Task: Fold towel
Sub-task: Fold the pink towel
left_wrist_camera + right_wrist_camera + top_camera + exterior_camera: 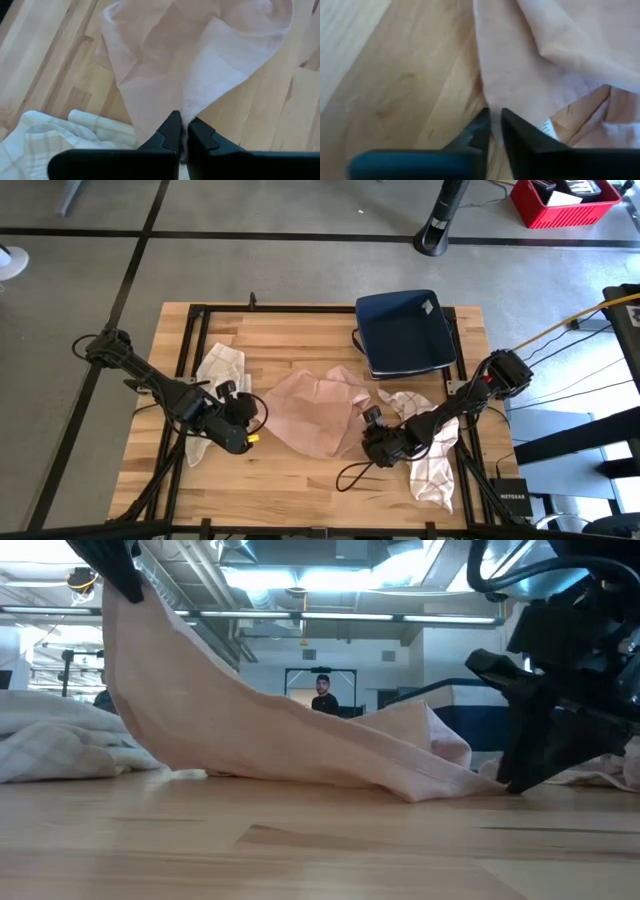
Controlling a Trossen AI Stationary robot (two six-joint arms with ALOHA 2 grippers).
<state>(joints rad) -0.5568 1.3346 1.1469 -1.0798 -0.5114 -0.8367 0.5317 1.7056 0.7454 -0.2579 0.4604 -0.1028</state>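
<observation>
A: Pink towel (pixel 318 412) mid-worktop, left gripper (pixel 182 131) clamped on its corner, lifted.
B: Right gripper (pixel 494 125) jaws pinched on the opposite edge, low. Raise both evenly, keep cloth taut before folding.

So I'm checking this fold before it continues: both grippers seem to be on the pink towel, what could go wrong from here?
1. The right gripper pinches only a thin edge of the pink cloth towel; it may slip free.
2. The left gripper holds its corner raised while the right end lies low, so the fold could come out skewed.
3. The white checked cloth beside the right gripper could get dragged along.
</observation>
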